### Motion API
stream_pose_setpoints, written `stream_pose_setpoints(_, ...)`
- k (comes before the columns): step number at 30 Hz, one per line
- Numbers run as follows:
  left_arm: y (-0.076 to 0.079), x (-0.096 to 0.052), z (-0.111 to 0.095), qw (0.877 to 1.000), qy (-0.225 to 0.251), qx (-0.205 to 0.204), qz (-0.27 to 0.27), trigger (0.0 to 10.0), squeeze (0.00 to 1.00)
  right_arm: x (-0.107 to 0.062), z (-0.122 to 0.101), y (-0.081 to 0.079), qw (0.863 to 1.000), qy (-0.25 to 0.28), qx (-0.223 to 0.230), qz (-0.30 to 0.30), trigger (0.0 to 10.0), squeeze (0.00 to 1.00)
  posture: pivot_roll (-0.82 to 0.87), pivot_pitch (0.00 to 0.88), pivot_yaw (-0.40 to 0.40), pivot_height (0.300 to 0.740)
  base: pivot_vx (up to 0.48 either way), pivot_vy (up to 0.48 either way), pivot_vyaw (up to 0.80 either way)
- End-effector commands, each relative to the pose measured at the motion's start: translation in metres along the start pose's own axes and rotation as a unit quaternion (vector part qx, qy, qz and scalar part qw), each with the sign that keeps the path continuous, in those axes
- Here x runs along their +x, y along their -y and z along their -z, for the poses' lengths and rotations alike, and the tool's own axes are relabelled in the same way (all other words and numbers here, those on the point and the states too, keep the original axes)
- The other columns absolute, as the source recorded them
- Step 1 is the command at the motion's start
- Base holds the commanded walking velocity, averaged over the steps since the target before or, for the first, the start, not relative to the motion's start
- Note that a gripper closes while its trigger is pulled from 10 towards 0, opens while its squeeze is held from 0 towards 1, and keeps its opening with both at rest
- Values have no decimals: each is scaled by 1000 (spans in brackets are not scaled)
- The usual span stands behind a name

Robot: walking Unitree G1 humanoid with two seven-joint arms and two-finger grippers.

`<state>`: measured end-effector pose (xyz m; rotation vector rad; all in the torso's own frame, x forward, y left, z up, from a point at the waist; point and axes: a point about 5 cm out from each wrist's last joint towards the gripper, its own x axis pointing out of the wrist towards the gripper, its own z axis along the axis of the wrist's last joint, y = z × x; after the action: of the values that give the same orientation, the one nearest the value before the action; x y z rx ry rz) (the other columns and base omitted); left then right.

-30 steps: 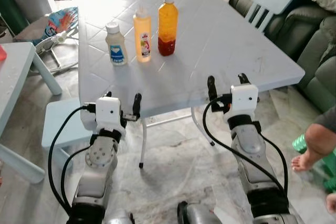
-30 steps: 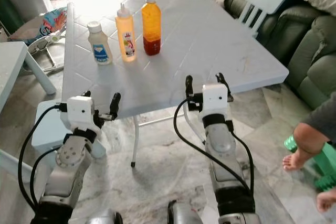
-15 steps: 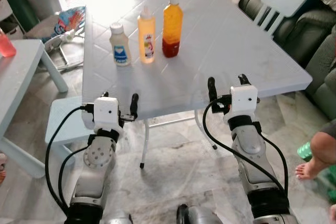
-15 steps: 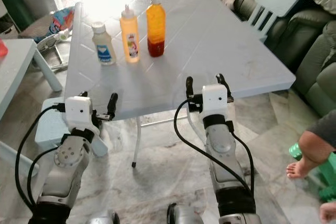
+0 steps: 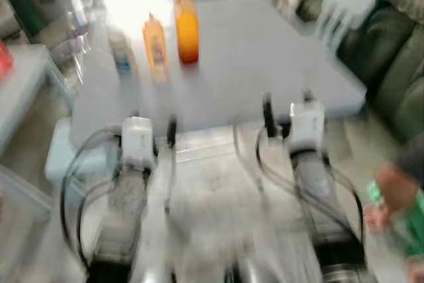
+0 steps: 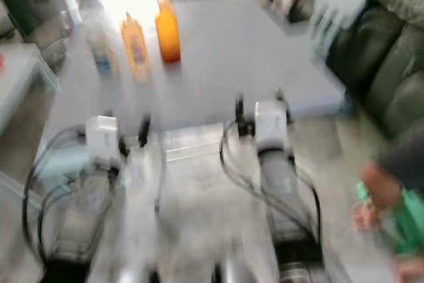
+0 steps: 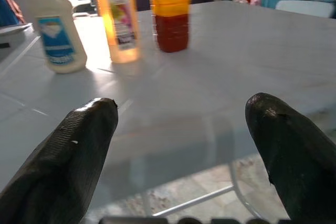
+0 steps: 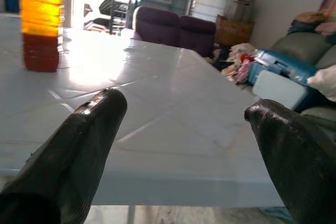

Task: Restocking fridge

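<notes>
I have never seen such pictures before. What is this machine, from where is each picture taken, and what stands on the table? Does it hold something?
This is a walking robot with two silver arms, each ending in a gripper of two black fingers. Two pictures come from a camera on its head, looking down; they are blurred. There you see the left gripper and the right gripper, both in front of a pale table.

The other two pictures come from cameras on the wrists, looking along the fingers. In both, the fingers are spread apart and hold nothing.

Three bottles stand upright near one another on the table: a white bottle with a blue label, a yellow squeeze bottle, and an orange bottle with dark red at the bottom. A person's arm shows at the robot's right side.
</notes>
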<state>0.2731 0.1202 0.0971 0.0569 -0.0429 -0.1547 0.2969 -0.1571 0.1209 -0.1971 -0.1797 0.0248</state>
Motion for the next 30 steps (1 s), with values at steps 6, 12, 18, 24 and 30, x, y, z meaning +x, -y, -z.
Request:
stream_pose_setpoints(6,-16,-3,0,999,5,18,-26,10000,0,6,-14,-2,1000,23,10,1,10000,0,33,66,10,740,49,0,0)
stream_pose_setpoints(12,-29,-8,0,998,7,21,-52,10000,0,0,-18,5,999,29,16,12,10000,0,31,66,16,740,380,0,0)
stream_pose_setpoints(18,-30,-10,4,999,-2,14,-52,10000,0,-6,-12,6,1000,20,7,14,10000,0,31,68,25,740,397,0,0)
stream_pose_setpoints(24,-26,-9,1,999,5,11,-44,10000,0,-3,-16,3,1000,26,8,8,10000,0,34,67,27,740,401,0,0)
stream_pose_setpoints(30,-24,-7,0,999,6,10,-41,10000,0,-3,-16,3,1000,26,7,6,10000,0,31,69,27,740,423,0,0)
